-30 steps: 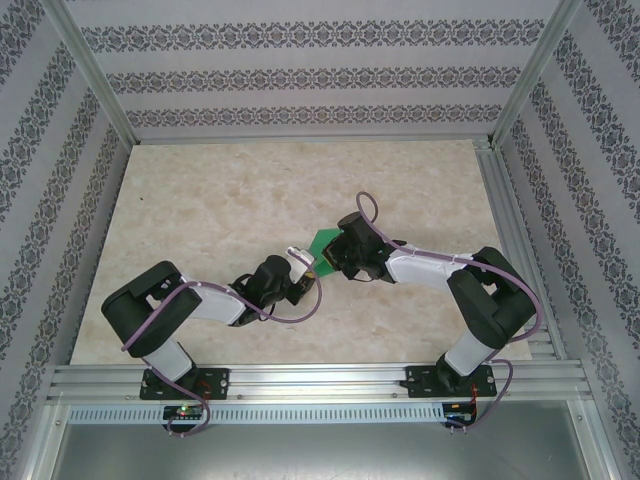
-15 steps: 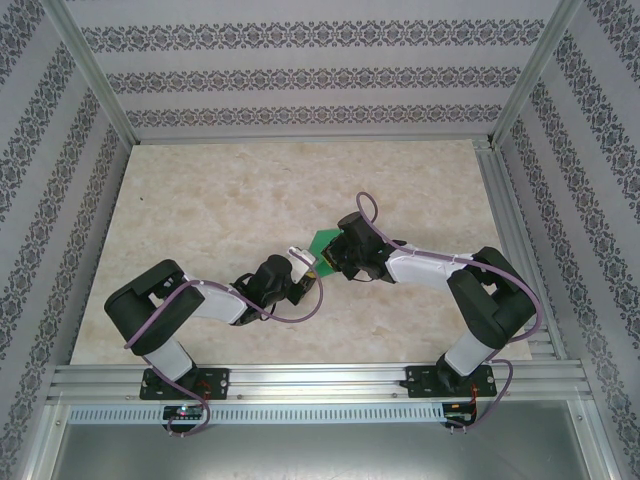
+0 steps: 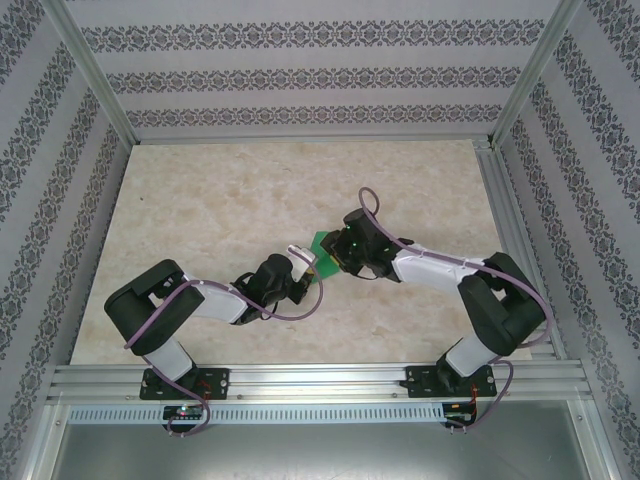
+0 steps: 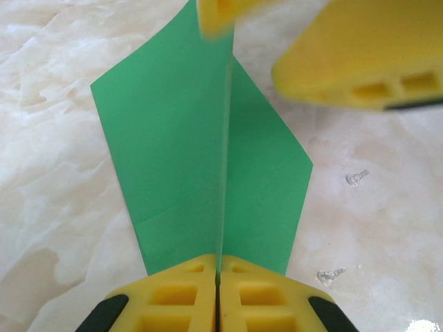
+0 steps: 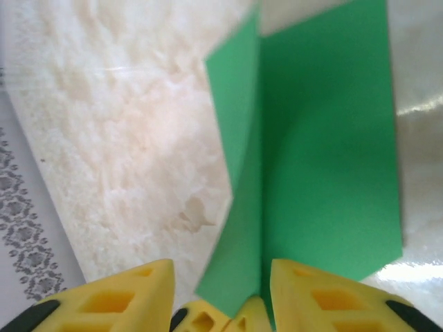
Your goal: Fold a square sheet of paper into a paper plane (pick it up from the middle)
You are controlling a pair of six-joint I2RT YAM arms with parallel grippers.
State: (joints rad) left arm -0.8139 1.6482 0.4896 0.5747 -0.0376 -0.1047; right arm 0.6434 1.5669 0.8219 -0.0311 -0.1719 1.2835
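**Left end effector pinches the green ridge; right end effector's jaws stand apart**

The left end effector [image 4: 218,296] is closed. Its two yellow fingers are pressed flat together on the near end of the raised centre ridge of a thin bright green paper sheet [image 4: 173,152], which is folded into a narrow shape. From that pinch the ridge runs straight ahead of the fingertips. One flap slopes down to each side of the ridge onto the pale marbled worktop [image 4: 55,104]. The flap to the left of the fingers is the broader one. The flap to the right comes to a blunt corner.

The right end effector [image 5: 221,266] is at the far end of the ridge, facing the left one. Its yellow fingers are spread, and the sheet lies in the gap between them and fans out ahead of them. In the left wrist view, one of its fingers sits right at the ridge's far end and the other is off to the side, clear of the paper. Whether the nearer finger touches the ridge cannot be told.

From above, the two end effectors meet almost tip to tip. A green corner of the sheet pokes out just beyond them.
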